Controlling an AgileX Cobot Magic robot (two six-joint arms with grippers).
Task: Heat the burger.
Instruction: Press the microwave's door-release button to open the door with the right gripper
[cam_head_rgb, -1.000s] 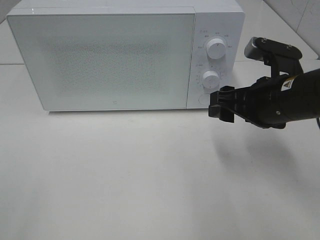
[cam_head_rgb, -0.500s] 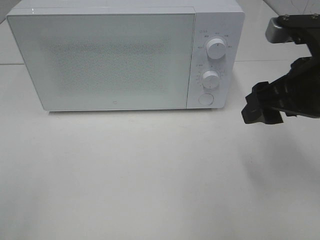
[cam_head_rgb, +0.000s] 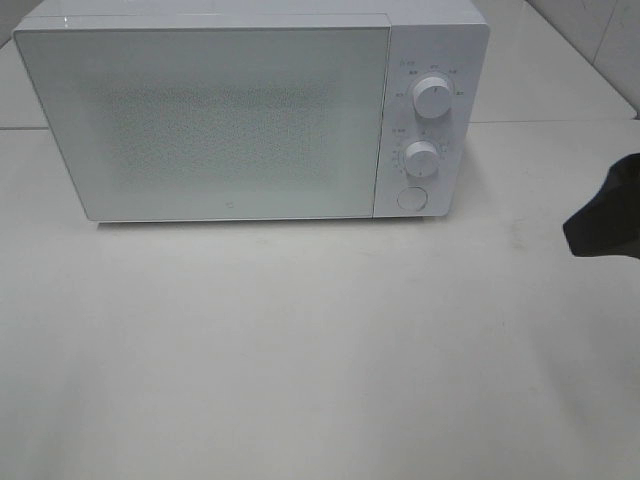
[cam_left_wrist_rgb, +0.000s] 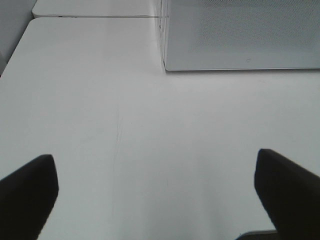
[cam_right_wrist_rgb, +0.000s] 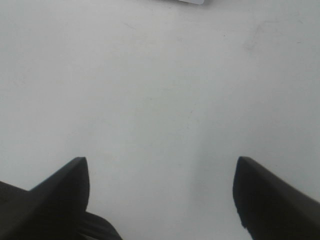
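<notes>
White microwave (cam_head_rgb: 230, 120) sits shut on the table (cam_head_rgb: 300, 350). Jaws of the left gripper (cam_left_wrist_rgb: 155, 162) and the right gripper (cam_right_wrist_rgb: 161, 164) stand wide apart.

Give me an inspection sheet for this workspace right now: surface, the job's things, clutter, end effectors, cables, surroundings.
Surface: white table, faint scuffs.
Job's things: burger, nothing seen; white microwave at the back of the table, door shut, two knobs and a round button on its right panel.
Clutter: nothing seen.
End effectors: left end effector open, empty, over the table; right end effector open, empty, over the table.
Cables: nothing seen.
Surroundings: tiled wall behind, at the right.
</notes>
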